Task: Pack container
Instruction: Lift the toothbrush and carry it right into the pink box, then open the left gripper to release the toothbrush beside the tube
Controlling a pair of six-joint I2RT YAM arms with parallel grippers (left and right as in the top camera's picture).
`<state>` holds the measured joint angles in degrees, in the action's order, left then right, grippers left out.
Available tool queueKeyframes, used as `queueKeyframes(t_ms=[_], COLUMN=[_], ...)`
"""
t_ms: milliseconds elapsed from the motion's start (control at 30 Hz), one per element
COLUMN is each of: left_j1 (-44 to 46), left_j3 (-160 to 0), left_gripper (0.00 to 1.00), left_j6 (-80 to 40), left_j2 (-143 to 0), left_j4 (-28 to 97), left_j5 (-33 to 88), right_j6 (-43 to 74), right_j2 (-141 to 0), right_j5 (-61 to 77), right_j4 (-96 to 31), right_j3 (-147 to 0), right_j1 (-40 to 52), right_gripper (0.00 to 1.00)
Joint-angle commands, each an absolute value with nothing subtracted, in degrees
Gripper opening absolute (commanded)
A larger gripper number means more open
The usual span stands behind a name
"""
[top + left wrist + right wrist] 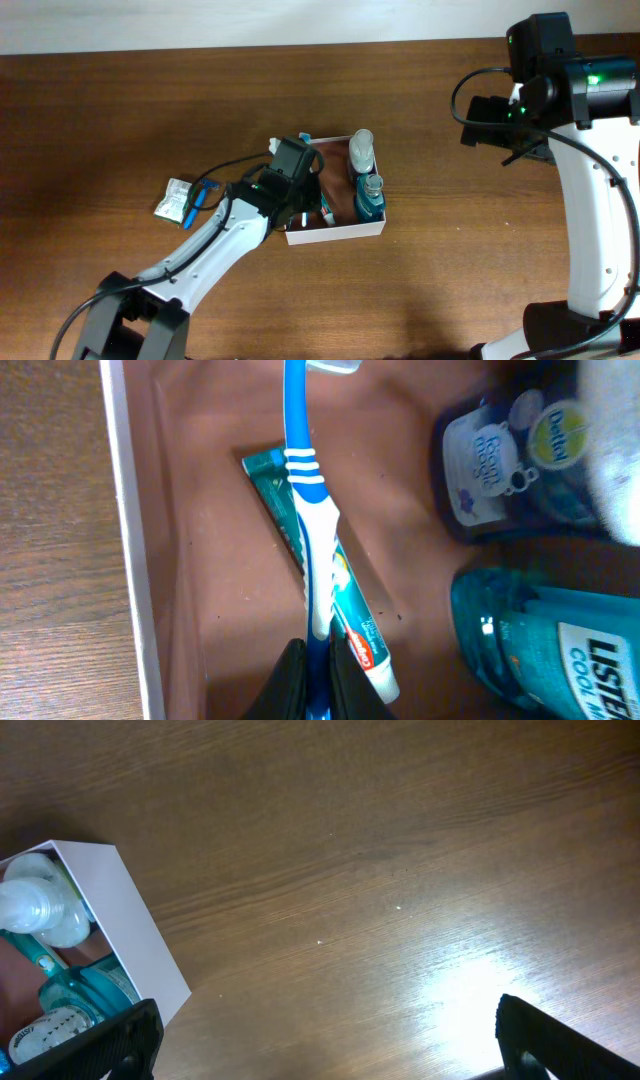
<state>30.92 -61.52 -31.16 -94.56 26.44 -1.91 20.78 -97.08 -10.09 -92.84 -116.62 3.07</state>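
The container [335, 233] is a shallow white-walled box with a reddish-brown inside, at the table's middle. My left gripper [318, 670] hangs inside it near the left wall [125, 510], shut on the handle of a blue and white toothbrush [310, 490]. The brush lies over a green toothpaste tube [362, 640] on the box floor. A teal mouthwash bottle [540, 640] and a dark Dettol bottle [500, 460] stand along the box's right side. My right gripper [330, 1050] stands open over bare table, right of the box, with nothing between its fingers.
A small green packet [175, 198] and a blue razor [203, 195] lie on the table left of the box, beside my left arm. The box's white outer wall [130, 930] shows at the left of the right wrist view.
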Motion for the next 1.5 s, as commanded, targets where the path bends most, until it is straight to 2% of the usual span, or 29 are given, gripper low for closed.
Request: queueKeyframes(t_ms=[0, 200, 967, 1000, 1100, 1467], left_j1=[31.5, 31.7, 32.9, 32.9, 32.9, 32.9], left_j3=[-62.0, -62.0, -62.0, -62.0, -62.0, -62.0], left_gripper=[0.08, 0.01, 0.02, 0.02, 0.14, 0.15], left_j6=[-31.7, -32.4, -32.4, -32.4, -32.4, -32.4], left_j2=[-95.9, -95.9, -95.9, -95.9, -95.9, -95.9], left_j4=[26.7, 27.2, 29.4, 29.4, 29.4, 28.7], left_j5=[-2.6, -2.4, -2.3, -2.3, -2.3, -2.2], right_j6=[20.8, 20.8, 20.8, 20.8, 20.8, 20.8], right_j2=[-97.0, -97.0, -97.0, -97.0, -97.0, -97.0], right_j5=[-11.0, -11.0, -11.0, -11.0, -11.0, -11.0], right_j4=[-92.8, -92.8, -92.8, -92.8, -92.8, -92.8], right_j3=[-117.0, -117.0, -117.0, -117.0, -117.0, -117.0], right_j1=[2.9, 2.9, 2.9, 2.9, 2.9, 2.9], right_gripper=[0.98, 0.98, 0.98, 0.98, 0.98, 0.98])
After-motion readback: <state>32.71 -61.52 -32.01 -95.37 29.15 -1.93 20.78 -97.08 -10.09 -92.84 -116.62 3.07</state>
